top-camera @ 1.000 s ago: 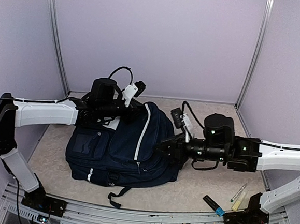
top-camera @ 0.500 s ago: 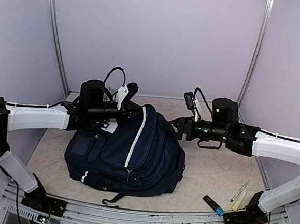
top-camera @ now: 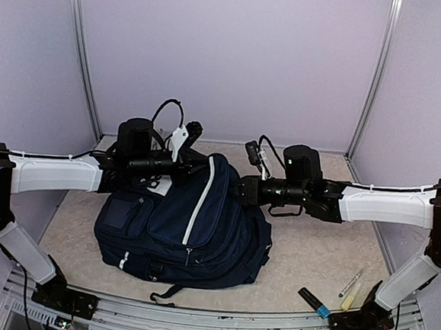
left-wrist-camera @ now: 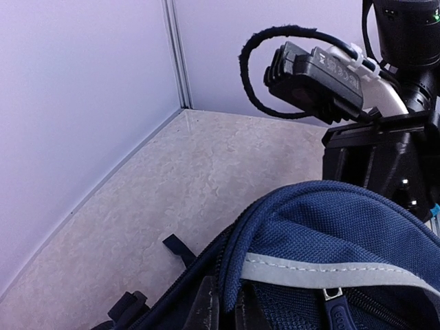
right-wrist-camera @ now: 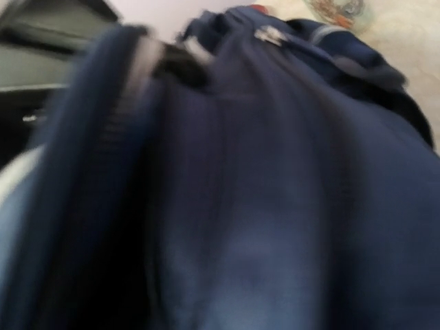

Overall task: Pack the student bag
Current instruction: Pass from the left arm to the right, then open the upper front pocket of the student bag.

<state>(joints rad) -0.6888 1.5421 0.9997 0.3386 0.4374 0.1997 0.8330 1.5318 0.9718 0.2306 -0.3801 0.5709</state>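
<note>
Here, pale tabletop [top-camera: 312, 256] between lilac walls [top-camera: 229, 59], left tool [left-wrist-camera: 225, 309] shut on the student bag [top-camera: 200, 224], opening of right tool [top-camera: 243, 188] unclear.

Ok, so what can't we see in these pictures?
Inside of the student bag: top view, its own fabric covers it.
Right gripper: open or shut unclear; right wrist view is blurred, and the bag hides its tips from above.
Left gripper: mostly cut off by the left wrist view's bottom edge.
Pens: too small to read, top view.
</note>
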